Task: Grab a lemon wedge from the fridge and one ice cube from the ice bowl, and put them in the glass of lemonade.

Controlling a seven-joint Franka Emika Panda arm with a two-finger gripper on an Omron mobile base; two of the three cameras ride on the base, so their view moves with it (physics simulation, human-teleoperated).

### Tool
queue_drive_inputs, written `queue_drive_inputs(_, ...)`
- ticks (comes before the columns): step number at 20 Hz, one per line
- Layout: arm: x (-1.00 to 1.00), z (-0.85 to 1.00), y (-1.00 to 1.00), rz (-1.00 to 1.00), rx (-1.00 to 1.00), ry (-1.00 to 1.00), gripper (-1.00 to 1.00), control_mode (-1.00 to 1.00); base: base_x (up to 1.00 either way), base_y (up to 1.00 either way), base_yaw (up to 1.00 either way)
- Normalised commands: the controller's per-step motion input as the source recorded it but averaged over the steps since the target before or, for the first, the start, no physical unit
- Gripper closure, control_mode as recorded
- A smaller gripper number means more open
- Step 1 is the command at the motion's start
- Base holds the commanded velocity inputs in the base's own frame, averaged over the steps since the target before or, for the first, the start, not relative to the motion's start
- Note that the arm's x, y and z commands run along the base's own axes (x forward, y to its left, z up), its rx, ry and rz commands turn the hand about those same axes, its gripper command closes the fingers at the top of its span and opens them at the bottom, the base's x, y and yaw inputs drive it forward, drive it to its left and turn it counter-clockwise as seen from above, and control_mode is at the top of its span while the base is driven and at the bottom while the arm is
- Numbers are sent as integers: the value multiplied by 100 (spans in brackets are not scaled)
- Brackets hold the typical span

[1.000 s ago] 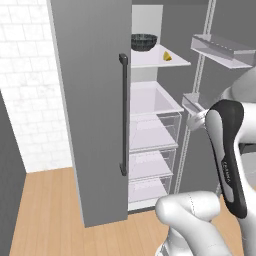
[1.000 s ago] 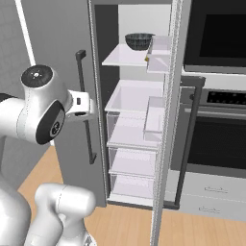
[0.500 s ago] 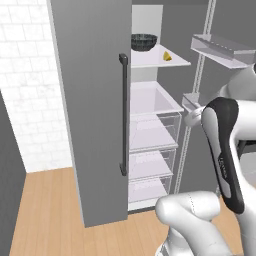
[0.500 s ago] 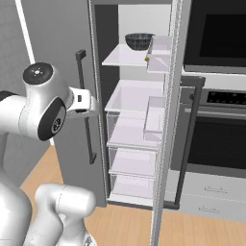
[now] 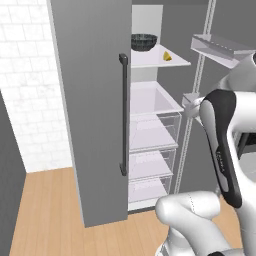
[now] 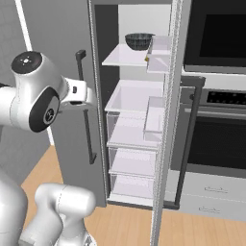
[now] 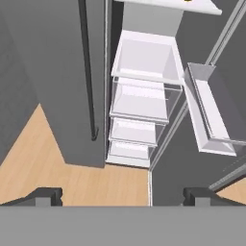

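Yellow lemon wedge (image 5: 167,57) near top shelf (image 5: 150,58) edge; fingers (image 7: 45,196) spread, empty.

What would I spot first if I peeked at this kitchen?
The tall grey fridge stands with its right door swung open, showing white shelves and clear drawers. On its top shelf a tiny yellow lemon wedge sits right of a dark bowl. The big white robot arm rises in front.
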Motion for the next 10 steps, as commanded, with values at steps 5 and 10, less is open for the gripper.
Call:
queue_drive_inputs(5,-11,8,-2,0,0,-7,-100,-100,0,0,0)
queue_drive_inputs(10,0,0,0,0,0,0,-100,100,5,3,0)
